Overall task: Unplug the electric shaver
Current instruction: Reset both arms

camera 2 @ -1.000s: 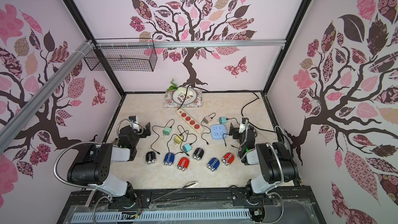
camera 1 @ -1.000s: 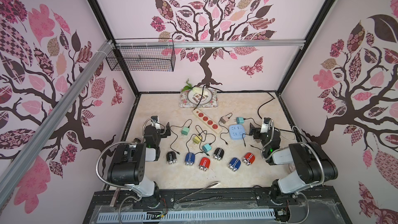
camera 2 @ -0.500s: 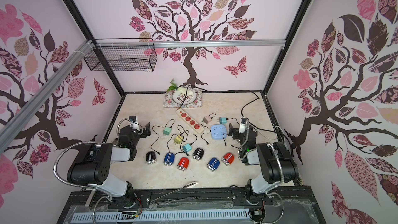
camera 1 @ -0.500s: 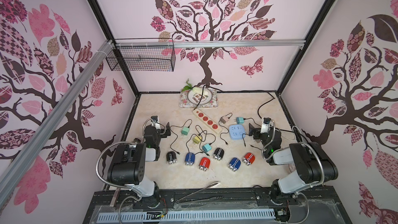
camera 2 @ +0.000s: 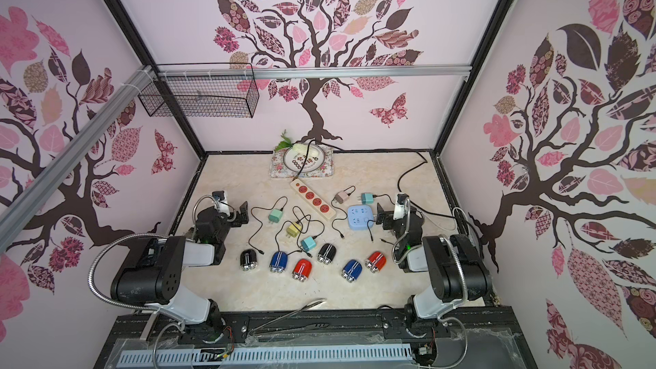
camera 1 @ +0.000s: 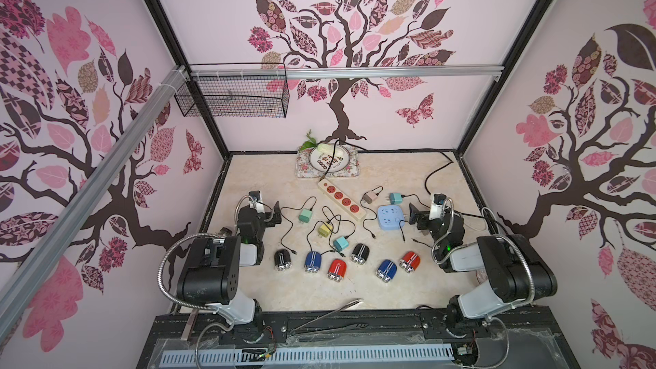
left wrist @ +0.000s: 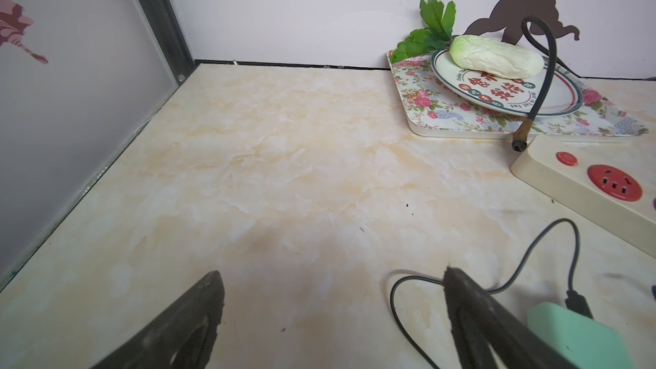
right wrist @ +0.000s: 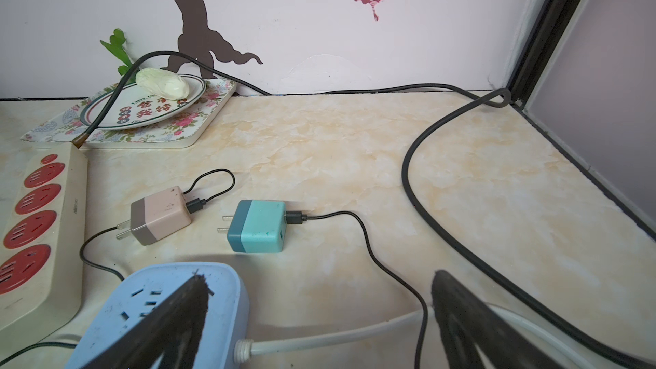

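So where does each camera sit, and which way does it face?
Top views: high over the front edge, looking down at the table and back wall; both arms show.
Left wrist: low over the table, facing the back wall; open left hand shows.
Right wrist: likewise; open right hand shows.
Both wrist views share plate and strip.

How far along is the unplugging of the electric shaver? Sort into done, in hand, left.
Done: nothing visible. In hand: nothing; the left gripper and right gripper both stand open and empty. Left: everything. The blue shaver seems wired to the cyan adapter beside it, though that is too small to confirm.
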